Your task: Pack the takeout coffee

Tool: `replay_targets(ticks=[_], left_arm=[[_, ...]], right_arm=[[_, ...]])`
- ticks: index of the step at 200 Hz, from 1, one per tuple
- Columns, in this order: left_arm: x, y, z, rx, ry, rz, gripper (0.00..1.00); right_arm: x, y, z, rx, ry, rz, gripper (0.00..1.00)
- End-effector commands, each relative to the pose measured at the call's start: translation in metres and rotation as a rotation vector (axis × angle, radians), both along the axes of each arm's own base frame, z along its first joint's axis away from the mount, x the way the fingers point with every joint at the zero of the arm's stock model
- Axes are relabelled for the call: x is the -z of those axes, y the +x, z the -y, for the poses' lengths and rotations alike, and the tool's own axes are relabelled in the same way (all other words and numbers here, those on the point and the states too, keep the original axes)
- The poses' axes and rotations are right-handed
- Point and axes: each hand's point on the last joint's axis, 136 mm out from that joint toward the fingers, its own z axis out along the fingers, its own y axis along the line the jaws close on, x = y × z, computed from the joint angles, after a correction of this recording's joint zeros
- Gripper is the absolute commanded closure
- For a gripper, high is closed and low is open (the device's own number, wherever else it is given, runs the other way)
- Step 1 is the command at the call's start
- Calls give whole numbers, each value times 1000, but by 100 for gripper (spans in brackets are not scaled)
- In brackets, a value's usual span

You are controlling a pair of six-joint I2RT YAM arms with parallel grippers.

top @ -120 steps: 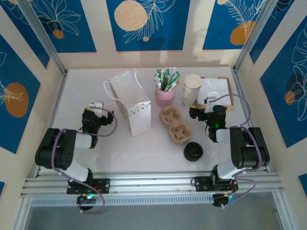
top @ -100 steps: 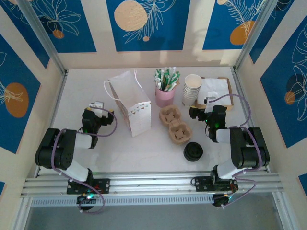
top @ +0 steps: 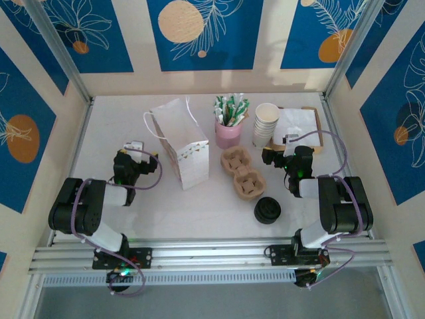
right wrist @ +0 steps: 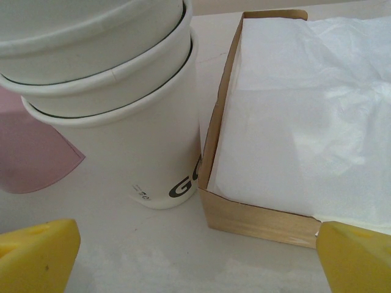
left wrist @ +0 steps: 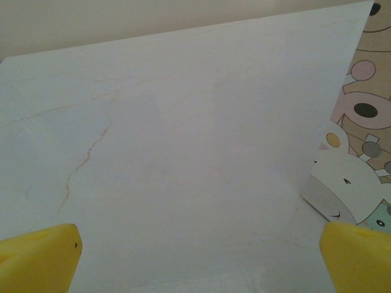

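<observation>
Two grippers point(left wrist: 198, 259) point(right wrist: 197, 256), one bag point(top: 182, 151), one lid stack point(top: 267, 210)

The left tool point(left wrist: 195, 259) shows yellow fingertips point(left wrist: 36, 259) clipped at the lower corners, and the paper bag point(left wrist: 360, 134) runs off the right edge. At the right wrist the cup stack point(right wrist: 104, 91) is cut by the top edge, the pink holder point(right wrist: 30, 152) by the left; the cup's curve hides the lettering's end.

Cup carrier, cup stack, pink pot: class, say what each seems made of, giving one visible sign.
Cup carrier: probably moulded pulp; matt tan, soft-edged wells. Cup stack: likely paper; pale matt walls, rolled rims, printed lettering. Pink pot: smooth, even colour; plastic or ceramic, unclear which.
</observation>
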Motion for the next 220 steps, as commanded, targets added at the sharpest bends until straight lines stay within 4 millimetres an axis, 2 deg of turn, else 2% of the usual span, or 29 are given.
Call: replay_targets(ticks=[1,55,68,81,104,127,139,150,156,168,181,195,205,220], left_arm=[[-4,4,2,20,0,13,0],[-5,6,-1,8,-14,-10,0],[-5,5,0,14,-9,-7,0],[-10,-1,2,28,-11,29,0],[-28,-1,-11,-56,-12,16,0],[-41,-8,-20,-136,-75,-71,0],[-51,-16,-34,-248,-140,-106,0],[-60,-29,-50,-396,-223,-155,0],[-71,-36,-57,-456,-262,-178,0],[-93,-49,-58,-463,-248,-235,0],[-118,-58,-62,-470,-212,-245,0],[-138,-69,-70,-522,-239,-206,0],[-147,-74,-65,-504,-296,-167,0],[-165,-76,-45,-391,-397,-115,0]], right_arm=[[-6,4,0,-8,4,26,1],[-8,4,2,11,-6,25,1],[-19,4,10,71,-28,15,1],[-31,-5,18,121,-36,-17,1],[-53,-25,30,190,-15,67,1],[-73,-42,47,306,74,26,1],[-83,-55,60,416,155,-15,1],[-89,-63,64,453,218,-7,1],[-91,-69,67,488,277,-2,1],[-96,-79,67,506,413,-22,1],[-116,-87,58,436,509,-26,1],[-132,-98,63,487,616,-59,0],[-148,-105,65,498,654,-74,1],[-174,-109,61,483,708,-117,4]])
